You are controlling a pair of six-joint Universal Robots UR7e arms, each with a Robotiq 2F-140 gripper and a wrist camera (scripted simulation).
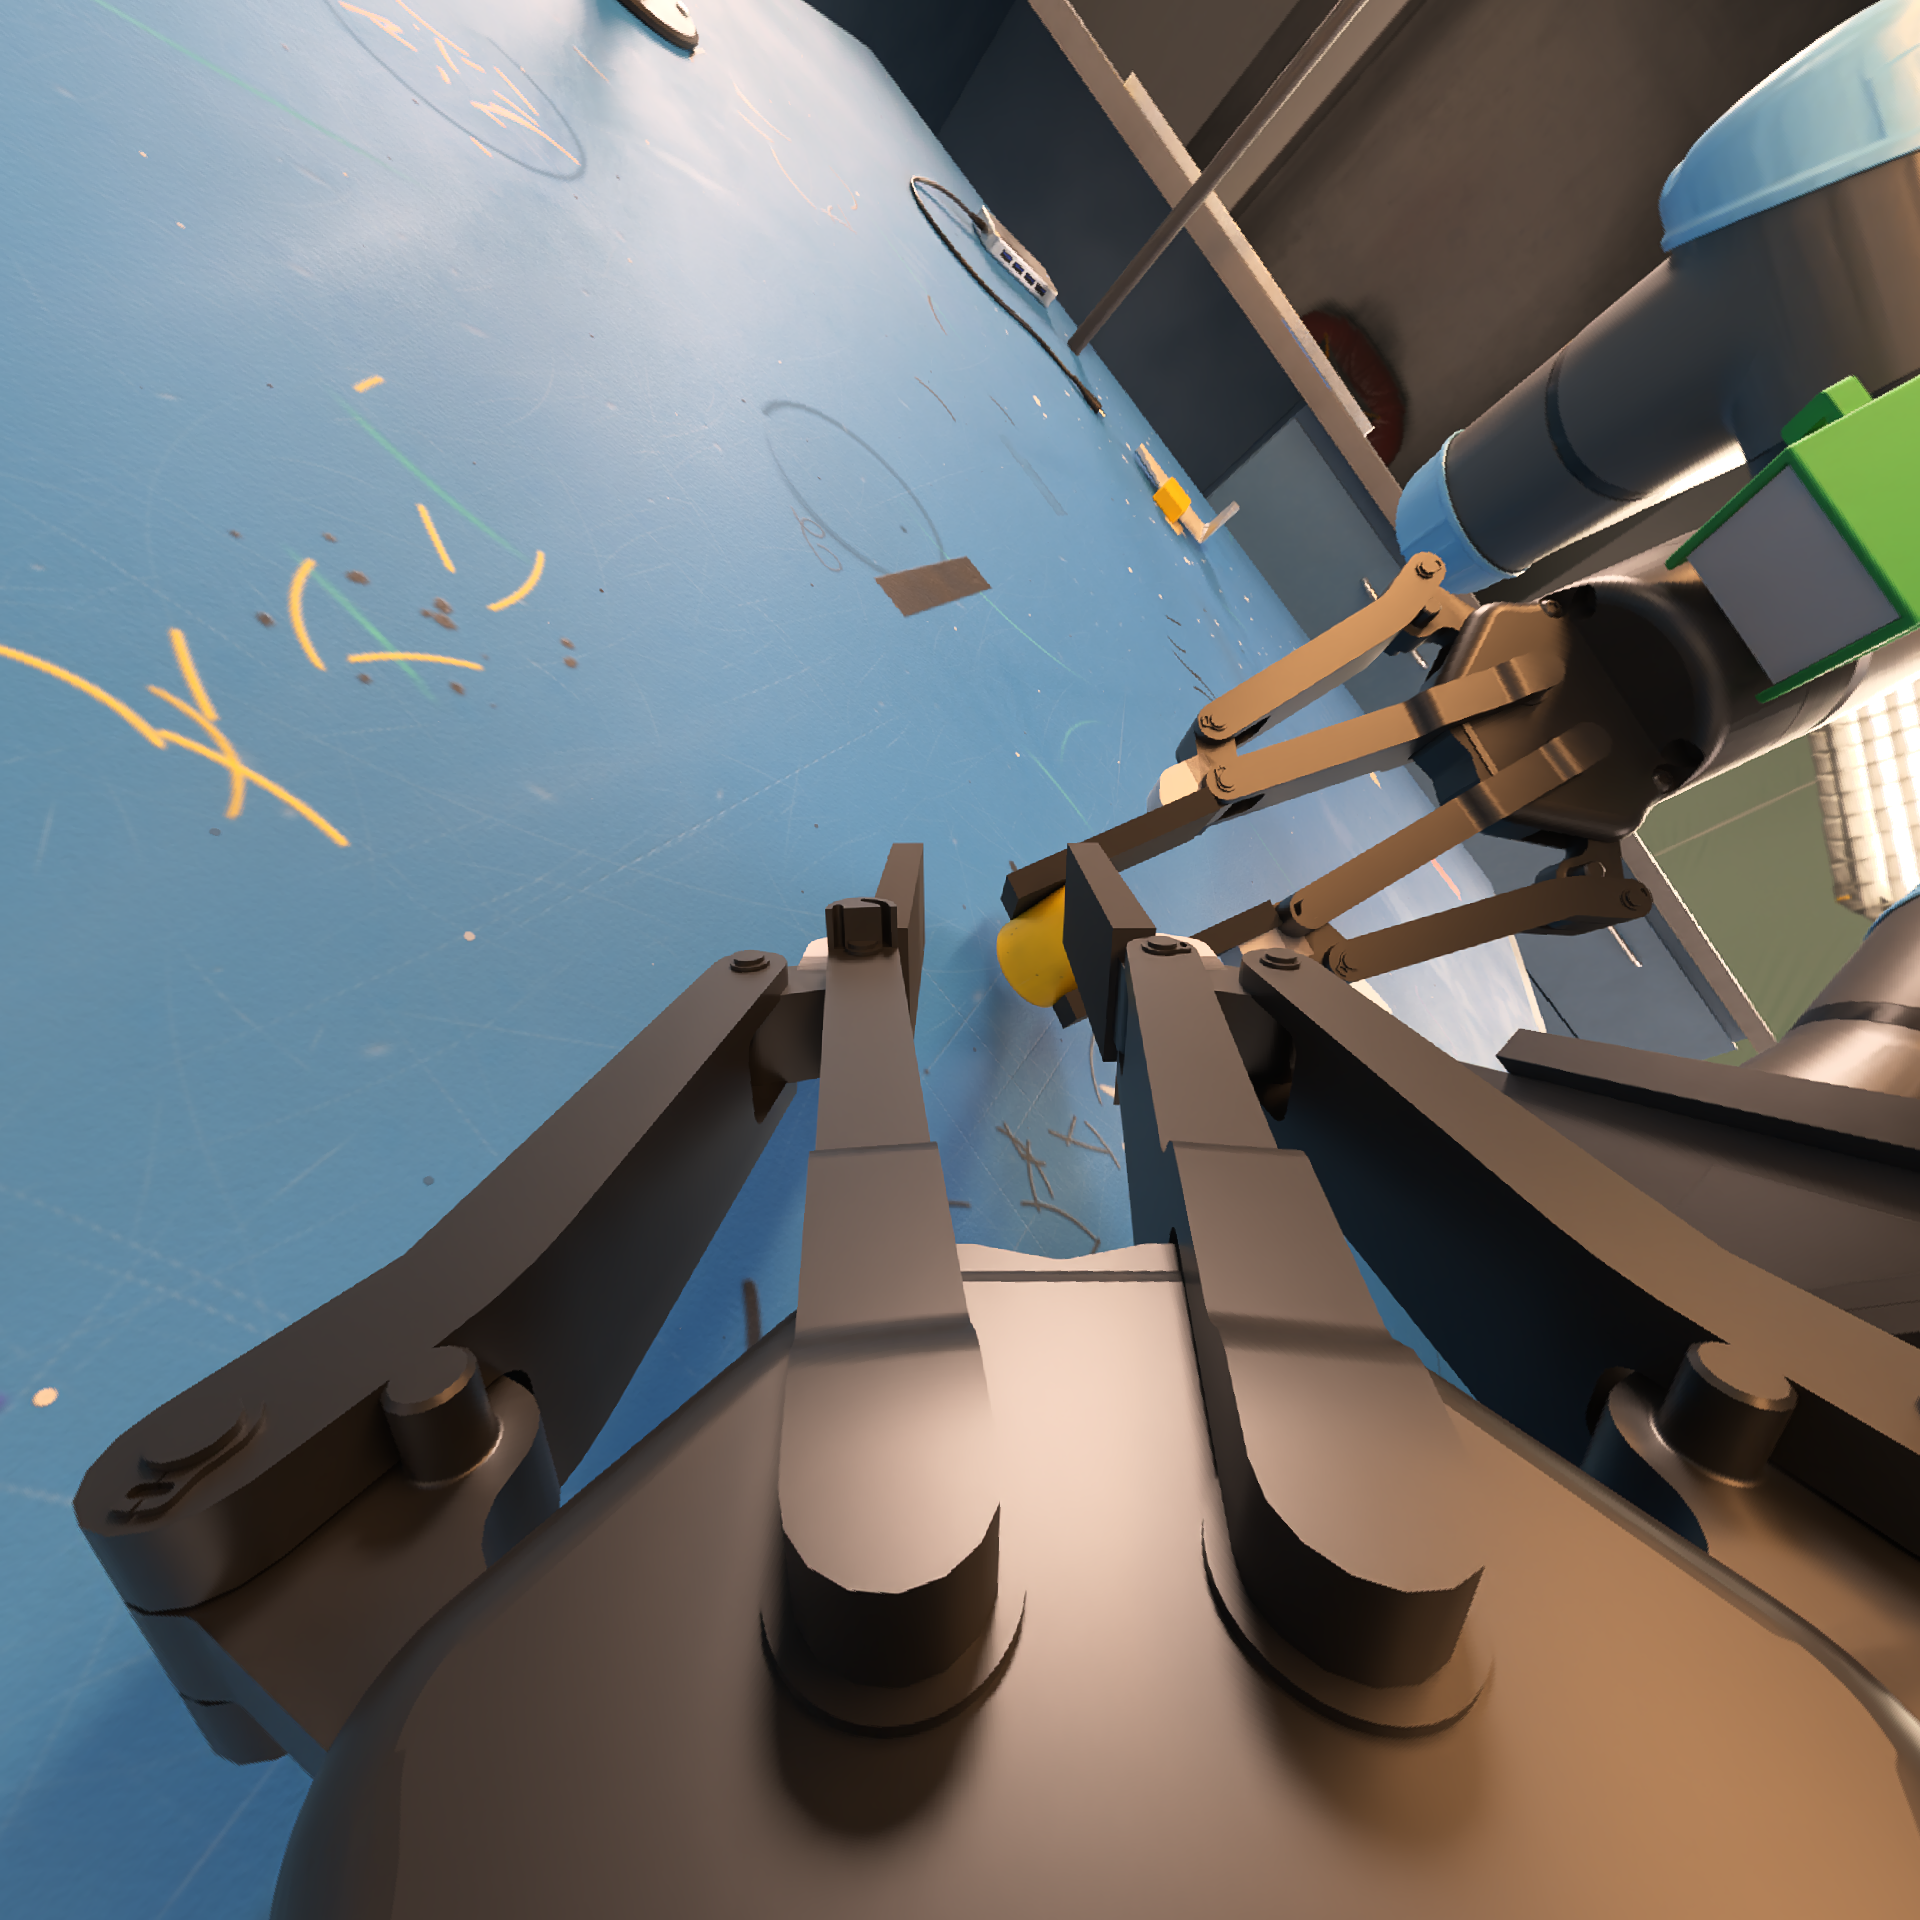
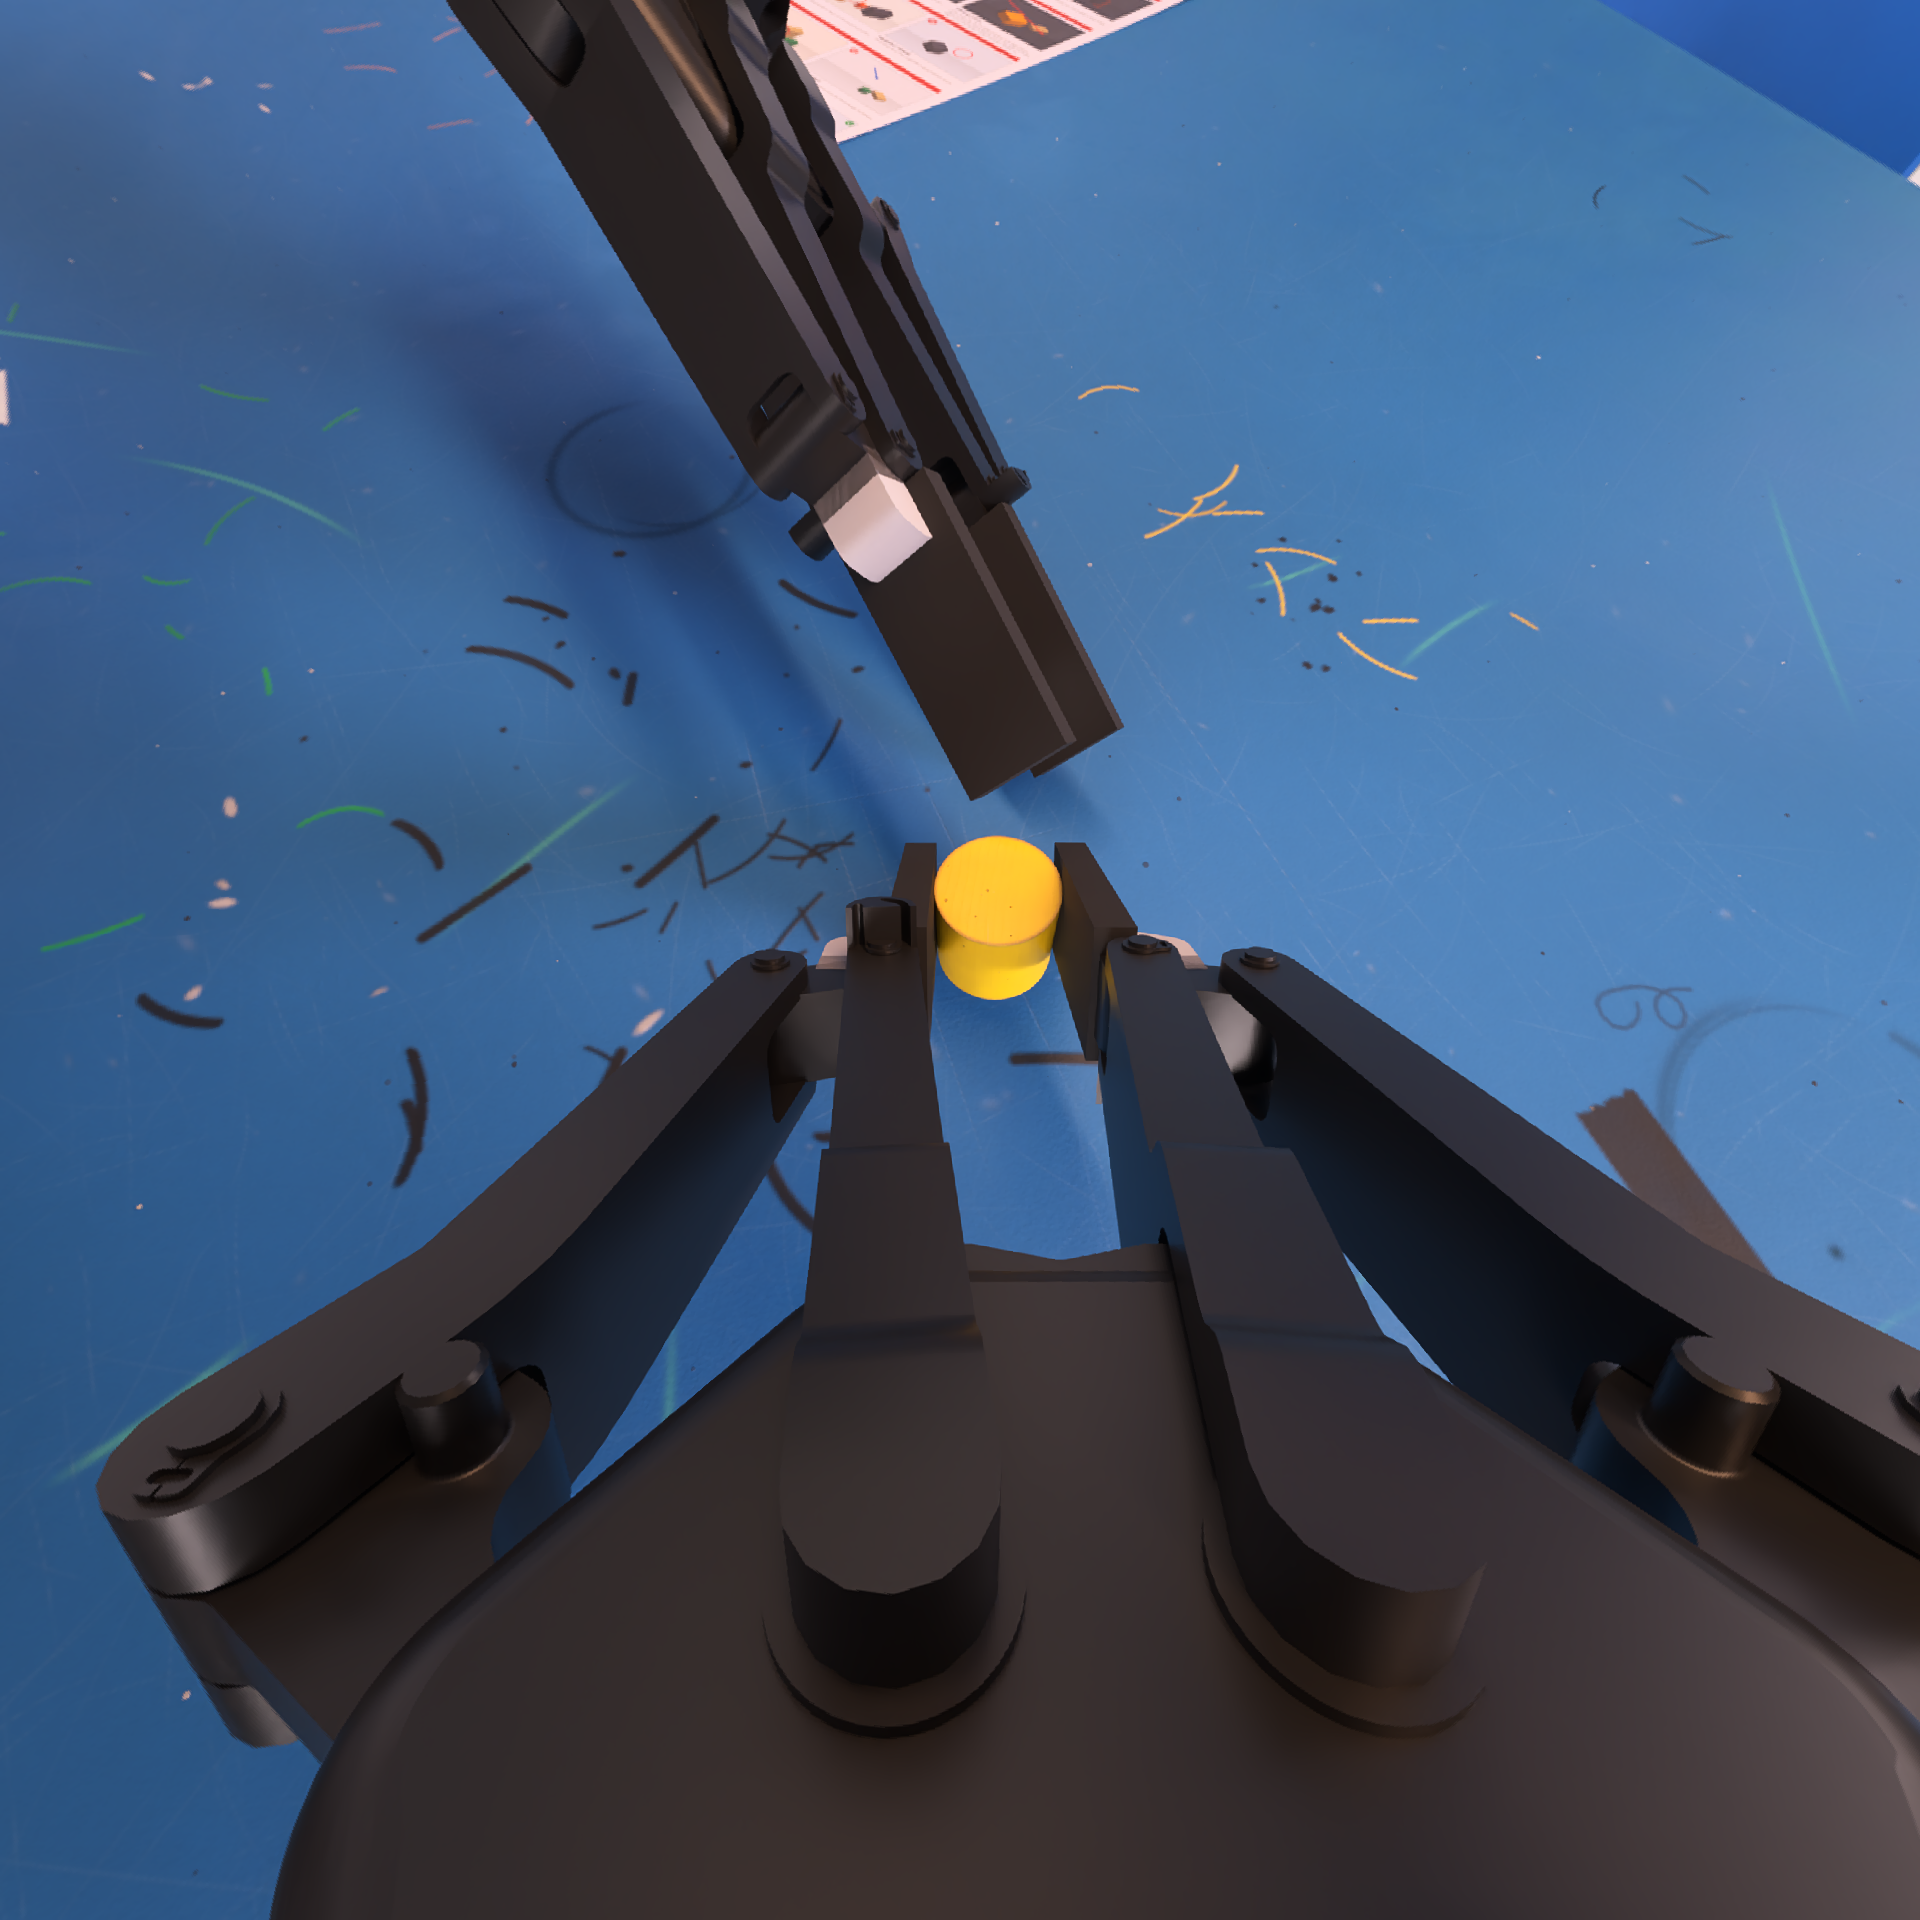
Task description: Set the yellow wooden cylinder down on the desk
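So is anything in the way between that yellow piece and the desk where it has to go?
Nothing visible. The right gripper holds the yellow cylinder over bare blue desk. The left gripper hangs close beside it, not beneath.

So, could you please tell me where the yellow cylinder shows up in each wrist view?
Left wrist view: the yellow cylinder sits just right of centre, clamped by the right gripper, beyond the left gripper.
Right wrist view: centre of the picture, between the fingers.
Shared landmark: the brown tape strip on the blue desk.
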